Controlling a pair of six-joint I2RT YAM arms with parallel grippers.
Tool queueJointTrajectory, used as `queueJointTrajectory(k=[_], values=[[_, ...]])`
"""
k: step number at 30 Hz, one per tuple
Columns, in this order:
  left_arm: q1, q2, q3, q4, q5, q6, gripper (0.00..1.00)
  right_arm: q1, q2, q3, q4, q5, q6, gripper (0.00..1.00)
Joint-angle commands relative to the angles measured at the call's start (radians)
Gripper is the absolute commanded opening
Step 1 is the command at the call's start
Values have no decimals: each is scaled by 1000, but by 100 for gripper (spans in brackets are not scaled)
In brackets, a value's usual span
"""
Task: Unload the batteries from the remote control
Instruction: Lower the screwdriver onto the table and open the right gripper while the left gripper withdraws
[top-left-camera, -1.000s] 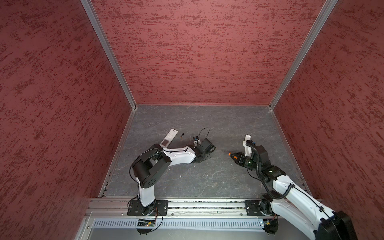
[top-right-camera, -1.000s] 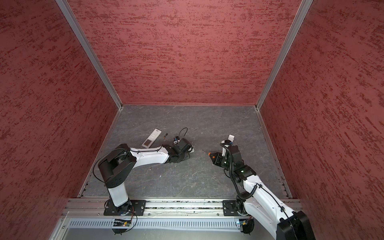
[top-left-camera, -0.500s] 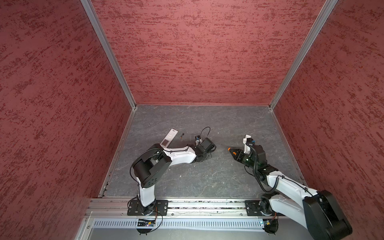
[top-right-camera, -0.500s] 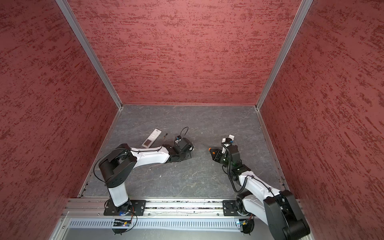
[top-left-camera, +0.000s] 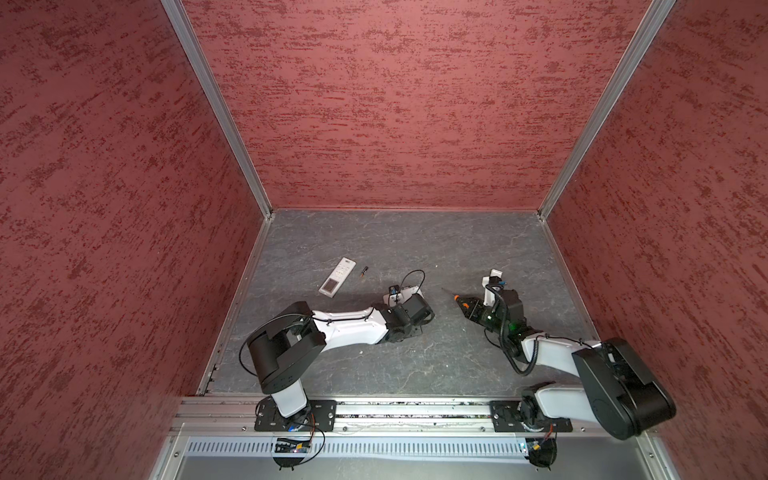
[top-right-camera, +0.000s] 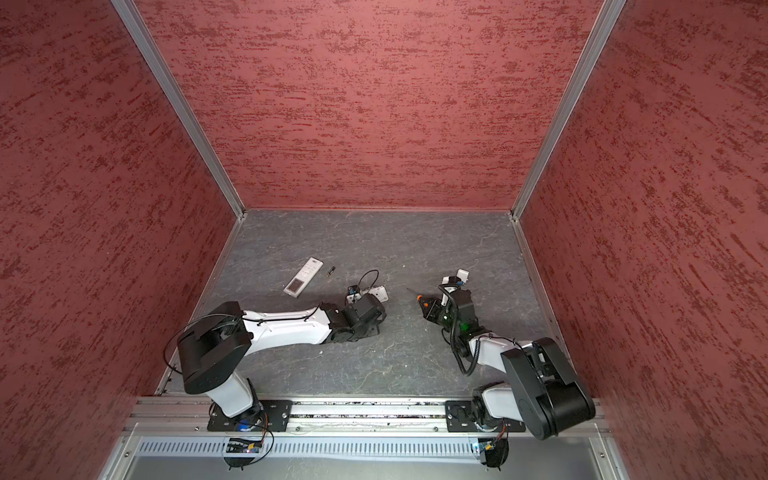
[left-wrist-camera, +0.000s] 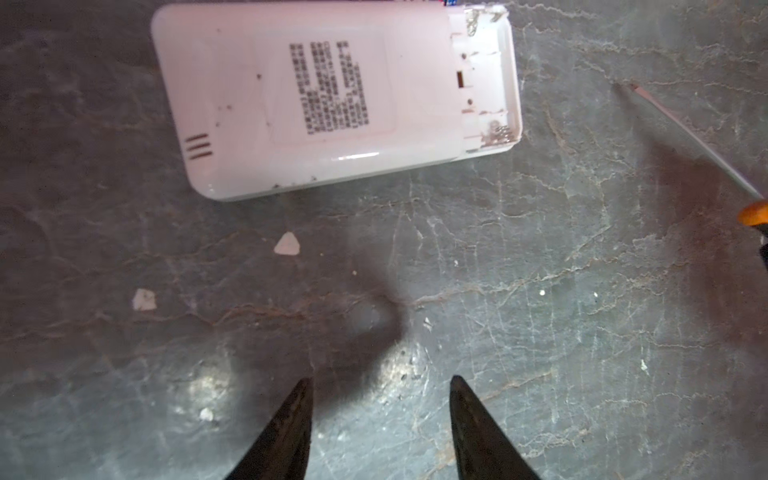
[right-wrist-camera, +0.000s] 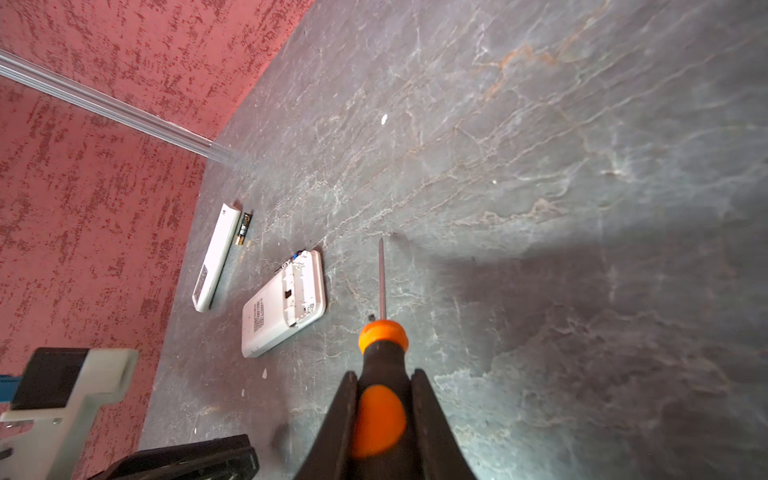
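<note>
Over on the left of the grey worktop (top-left-camera: 415, 241), a slim remote (top-left-camera: 337, 276) is lying button side up. A single battery (top-left-camera: 364, 272) is resting just beside its far end; it is a tiny dark cylinder with a coppery-gold end, much shorter than the remote. Both top views and the right wrist view are showing it, while the left wrist view is not taking it in.

Further right, a wide remote (left-wrist-camera: 232, 104) is lying back side up, its printed label (left-wrist-camera: 332, 87) facing the left wrist camera. Its end compartment (left-wrist-camera: 486, 79) is standing uncovered, showing bare metal contacts. In both top views the left arm's wrist is hiding most of this remote. Small white chips (left-wrist-camera: 286, 244) are lying on the worktop beside it.

The left tool (left-wrist-camera: 382, 419) is pointing toward the wide remote, apart from it, its prongs spread and pinching nothing.

To the right, the right tool (right-wrist-camera: 385, 374) is pinching the orange-and-black handle of a screwdriver (right-wrist-camera: 383, 336), whose tip is sitting near the wide remote's open end without touching it.
</note>
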Motion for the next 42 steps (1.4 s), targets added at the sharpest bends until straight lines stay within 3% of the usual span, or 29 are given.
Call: queueJointTrajectory(k=[1, 13, 21, 24, 29, 34, 42], values=[[-15, -35, -15, -24, -42, -31, 53, -6, 17, -11, 73, -18, -26, 4], [-47, -156, -75, -70, -117, -74, 54, -6, 13, -43, 49, 6, -33, 39], [-35, -254, -107, -128, -159, -69, 55, -6, -27, -33, -36, 28, -66, 45], [-6, -303, -108, -173, -162, -38, 60, -6, -48, -28, -69, 30, -76, 46], [131, -395, -123, -235, -105, 78, 69, -3, -112, 0, -159, 7, -93, 47], [283, -468, -134, -275, -52, 194, 72, 30, -201, 35, -299, 26, -122, 47], [518, -363, -43, -313, 51, 462, 79, 63, -330, 68, -468, 40, -146, 50]])
